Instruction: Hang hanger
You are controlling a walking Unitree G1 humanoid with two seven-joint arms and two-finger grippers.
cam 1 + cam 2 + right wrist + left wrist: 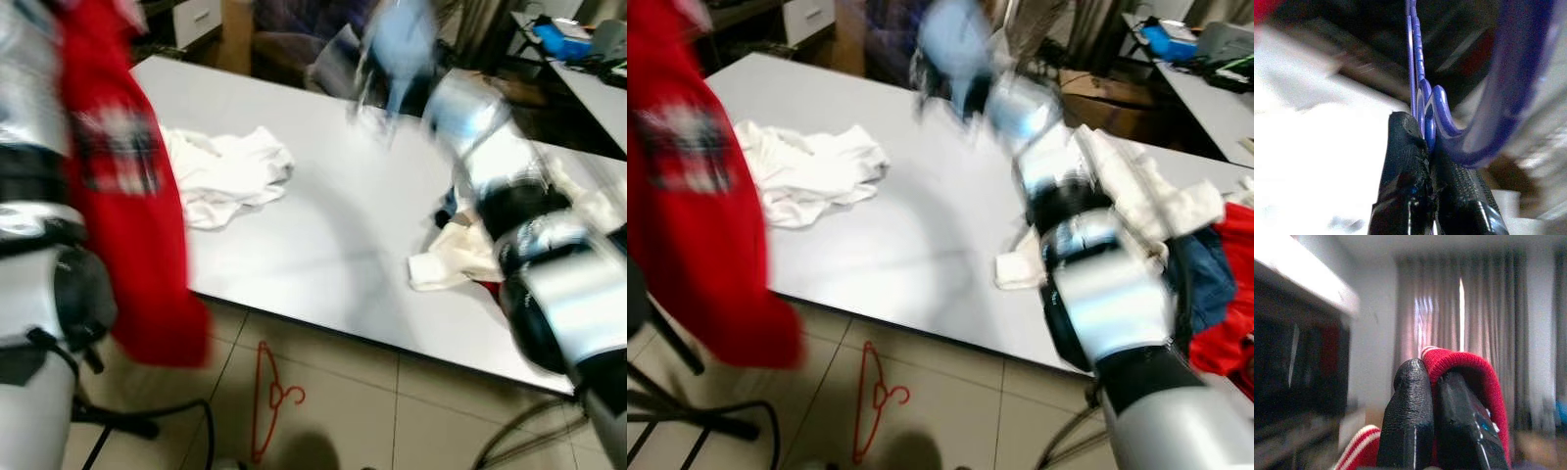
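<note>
The left gripper (1437, 382) is clamping the ribbed edge of a red garment (132, 186), which is hanging down past the table (333, 225) edge on the left; a blurred patch on it is showing nothing readable. A white cloth (225, 176) is lying crumpled on the table, and a red hanger (266, 397) is lying on the tiled floor (372, 411) below. Farther right, the right gripper (1427, 142) is pinching a blue hanger (1508, 78) above the table, fingers closed on its middle. More clothes (1176, 235) are piling up at the right end.
</note>
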